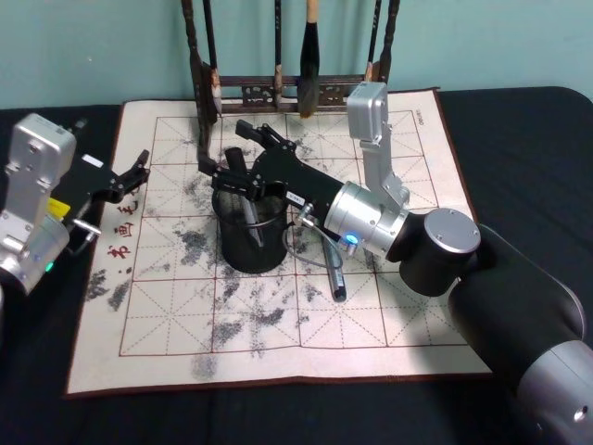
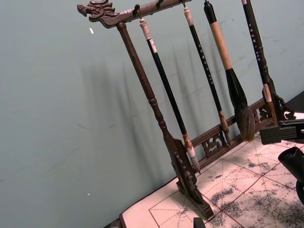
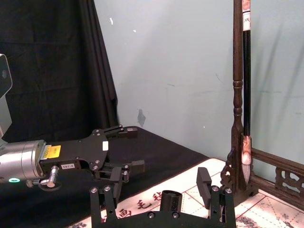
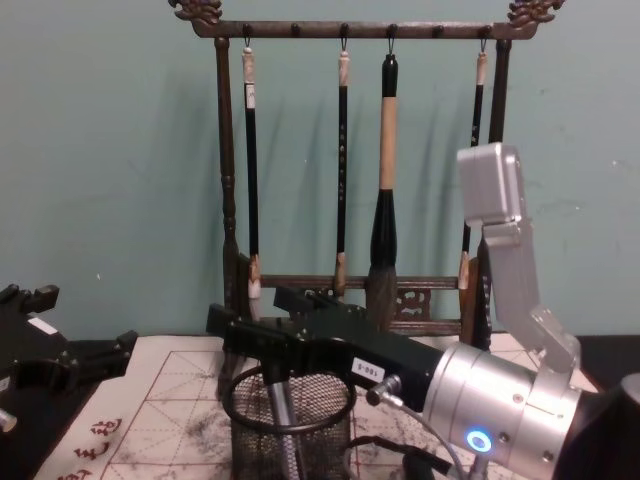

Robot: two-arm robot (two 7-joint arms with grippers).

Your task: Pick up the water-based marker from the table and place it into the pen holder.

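The black wire-mesh pen holder [image 1: 230, 252] stands on the white felt mat [image 1: 389, 315] of the table. The water-based marker [image 1: 248, 209] stands tilted inside the holder, its grey shaft showing through the mesh [image 4: 281, 412] and its black cap sticking up. My right gripper [image 1: 233, 154] hovers over the holder's rim, open, with one finger on each side of the cap [image 3: 171, 202] and not touching it. My left gripper [image 1: 130, 176] rests open at the mat's left edge, apart from the holder.
A tall bronze-coloured brush rack [image 1: 278, 93] with several hanging brushes stands at the mat's far edge, just behind the holder. A second dark pen [image 1: 338, 273] lies on the mat under my right forearm. Dark tabletop surrounds the mat.
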